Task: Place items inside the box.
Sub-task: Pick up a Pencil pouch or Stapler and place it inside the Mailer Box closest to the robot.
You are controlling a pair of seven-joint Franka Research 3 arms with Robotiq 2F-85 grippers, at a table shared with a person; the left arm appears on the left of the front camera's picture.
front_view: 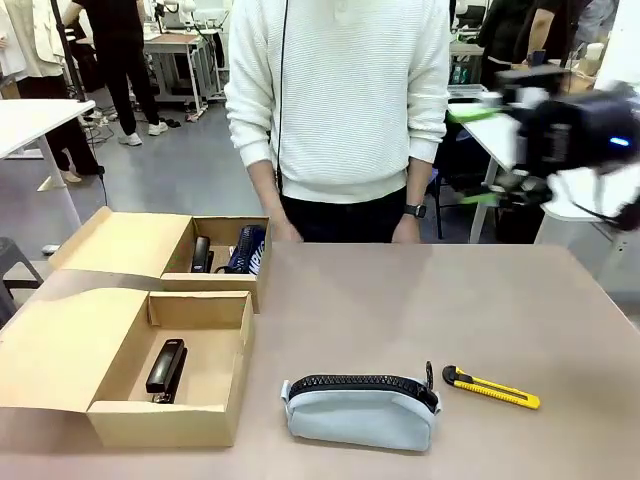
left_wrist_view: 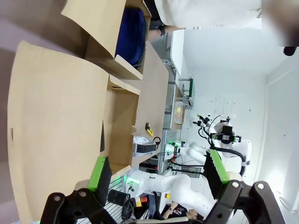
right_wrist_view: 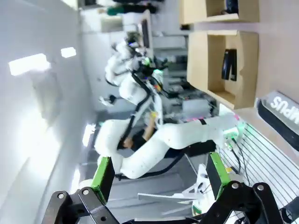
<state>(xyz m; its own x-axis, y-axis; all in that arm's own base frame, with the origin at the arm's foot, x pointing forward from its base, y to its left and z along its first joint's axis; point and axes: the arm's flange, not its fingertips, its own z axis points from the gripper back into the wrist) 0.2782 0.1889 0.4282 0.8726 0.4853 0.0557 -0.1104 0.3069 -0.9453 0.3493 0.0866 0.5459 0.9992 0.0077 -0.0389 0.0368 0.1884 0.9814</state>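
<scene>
Cardboard box [front_view: 120,420], near left of counter [front_view: 400,300]: black stapler [front_view: 166,368] lies flat inside. Second box [front_view: 130,245] behind it holds a navy pouch [front_view: 247,250] standing on edge, its white print unreadable. Left hand [left_wrist_view: 158,170]: jaws wide, holding nothing, above the box flaps. Centre front: soft pale grey pouch [front_view: 360,412] with a black zipper; white letters "PUS" read in the right wrist view. Just beside its zipper pull: slim yellow utility knife [front_view: 490,388]. Right hand [front_view: 478,155]: raised at far right, blurred, jaws wide, empty.
</scene>
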